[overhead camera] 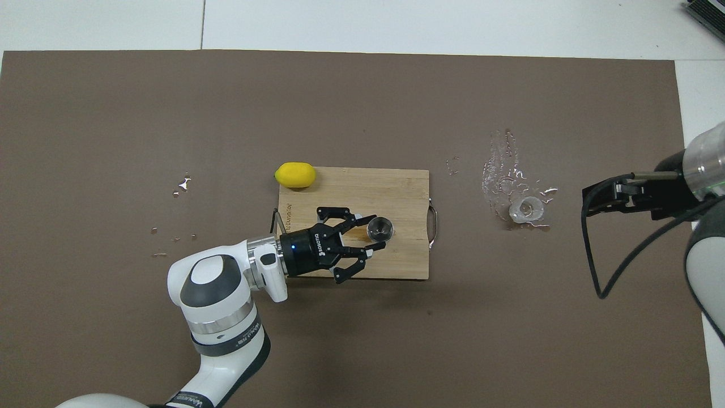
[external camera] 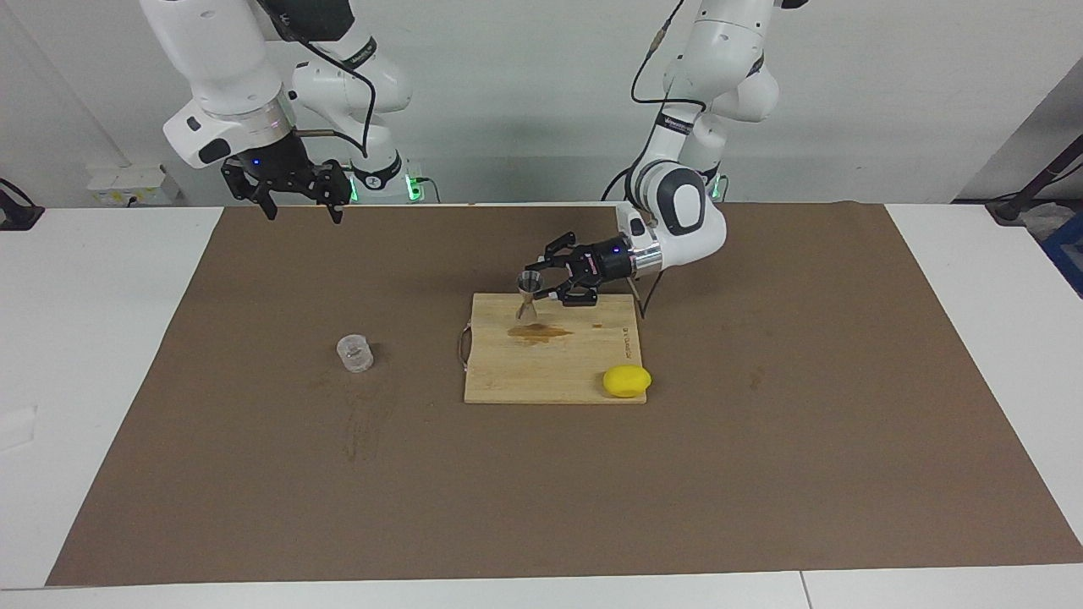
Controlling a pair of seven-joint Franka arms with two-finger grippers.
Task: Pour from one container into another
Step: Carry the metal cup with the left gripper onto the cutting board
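Centre frame, the left gripper [external camera: 536, 292] is clamped on the small silver hourglass-shaped metal jigger [external camera: 529, 297] over the wooden cutting board [external camera: 550, 359], while the small clear cylindrical cup [external camera: 354, 353] sits centre-left below the wide-open, empty right gripper [external camera: 302, 207].

Shiny metal jigger [external camera: 529, 296]; clear glossy cup [external camera: 354, 353]; pale wooden board [external camera: 550, 364] — stained; matt brown mat [external camera: 761, 465]; smooth yellow lemon [external camera: 627, 381].

Bright even light, soft shadows, sharp focus
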